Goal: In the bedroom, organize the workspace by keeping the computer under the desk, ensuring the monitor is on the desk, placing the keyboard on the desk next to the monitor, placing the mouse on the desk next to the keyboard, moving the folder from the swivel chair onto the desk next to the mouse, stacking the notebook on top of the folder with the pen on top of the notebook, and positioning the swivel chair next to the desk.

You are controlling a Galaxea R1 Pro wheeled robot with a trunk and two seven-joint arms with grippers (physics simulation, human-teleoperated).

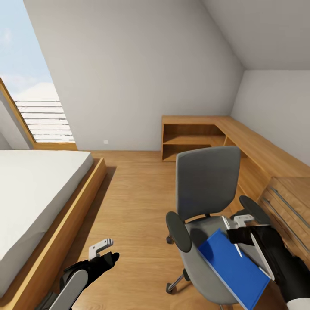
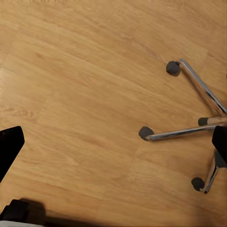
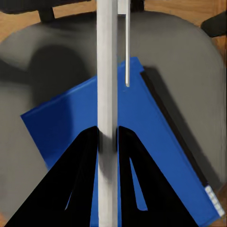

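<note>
Bedroom wood floor (image 1: 133, 206) carries the swivel chair (image 1: 209, 185), above whose seat the right gripper (image 3: 108, 142) clamps a thin white pen, the folder (image 1: 232, 267) lying tilted on the seat beneath; left gripper (image 1: 103, 249) state cannot be told.

Pale grey walls (image 1: 142, 77) rise to a sloped ceiling (image 1: 267, 30) at the upper right of the frame. At the upper left a slanted window (image 1: 26, 86) with a wood frame shows blue sky and horizontal white slats, and daylight falls evenly across the room. The floor (image 1: 133, 202) is light wood planking, its grain plain in the left wrist view (image 2: 85, 94). Along the left edge lies a low wood-framed bed (image 1: 64, 224) with a white mattress (image 1: 30, 193). At centre right a low open wood shelf unit (image 1: 193, 137) stands against the far wall and runs along the right wall. At the right edge stands a light wood dresser (image 1: 290, 202) with long bar handles.
</note>
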